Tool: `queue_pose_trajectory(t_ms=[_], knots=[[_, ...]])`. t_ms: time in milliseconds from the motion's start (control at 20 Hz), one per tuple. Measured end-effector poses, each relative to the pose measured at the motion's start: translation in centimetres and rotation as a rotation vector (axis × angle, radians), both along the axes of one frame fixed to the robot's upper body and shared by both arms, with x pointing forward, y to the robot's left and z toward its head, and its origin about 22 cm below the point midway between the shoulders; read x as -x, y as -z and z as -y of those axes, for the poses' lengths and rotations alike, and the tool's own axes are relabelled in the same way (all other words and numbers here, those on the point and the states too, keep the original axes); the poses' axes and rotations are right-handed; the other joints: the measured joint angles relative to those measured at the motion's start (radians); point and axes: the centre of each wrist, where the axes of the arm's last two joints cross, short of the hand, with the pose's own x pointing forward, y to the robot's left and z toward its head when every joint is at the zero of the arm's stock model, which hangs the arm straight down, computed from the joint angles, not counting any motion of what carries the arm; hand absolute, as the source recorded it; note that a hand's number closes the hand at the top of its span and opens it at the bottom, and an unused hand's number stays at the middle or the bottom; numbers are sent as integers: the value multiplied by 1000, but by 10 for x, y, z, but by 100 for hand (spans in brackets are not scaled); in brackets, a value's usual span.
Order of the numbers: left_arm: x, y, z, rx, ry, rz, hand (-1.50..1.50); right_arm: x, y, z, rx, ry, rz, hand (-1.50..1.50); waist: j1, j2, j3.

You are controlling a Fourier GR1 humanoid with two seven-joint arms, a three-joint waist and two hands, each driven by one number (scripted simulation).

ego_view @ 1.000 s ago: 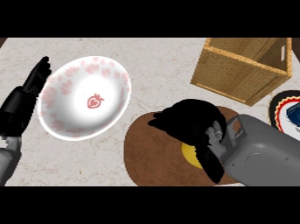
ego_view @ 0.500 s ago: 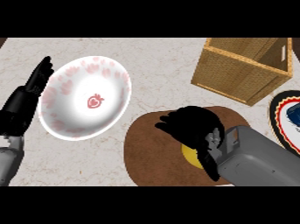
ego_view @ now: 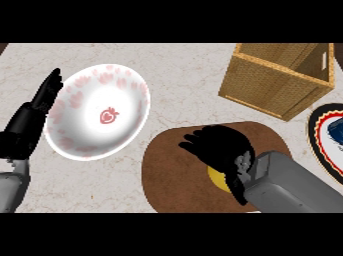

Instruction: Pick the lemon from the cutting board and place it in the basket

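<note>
The lemon (ego_view: 217,177) lies on the brown cutting board (ego_view: 174,172), mostly hidden beneath the right hand (ego_view: 220,148), whose fingers are not yet closed around it. The wicker basket (ego_view: 277,85) stands beyond, apart from the board, nothing visible inside. The left hand (ego_view: 30,120) rests open beside the white bowl (ego_view: 100,112).

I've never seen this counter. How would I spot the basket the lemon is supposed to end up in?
Look to the far right corner of the pale marble counter. There stands the basket, an open-topped box of tan woven material, just beyond the round brown cutting board. Everything near it is round and low, like the white bowl to its left; it alone is square with tall walls.
</note>
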Motion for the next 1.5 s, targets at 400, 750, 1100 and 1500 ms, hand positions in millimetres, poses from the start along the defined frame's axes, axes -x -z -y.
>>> queue_pose_trajectory(t_ms=[400,750,1100,1500], knots=[[5,-1,-4,5,-1,-4,0,8,13,8,-26,6,-10,-150,-2,-1,0],[8,-2,-4,3,-3,2,0,3,37,18,2,17,-20,-150,-1,0,0],[5,-7,-5,-3,-2,1,0,2,49,20,20,31,-21,-150,-2,-1,0],[1,-4,-1,-2,-3,2,0,-4,57,25,-29,44,-1,150,-1,-9,-3]])
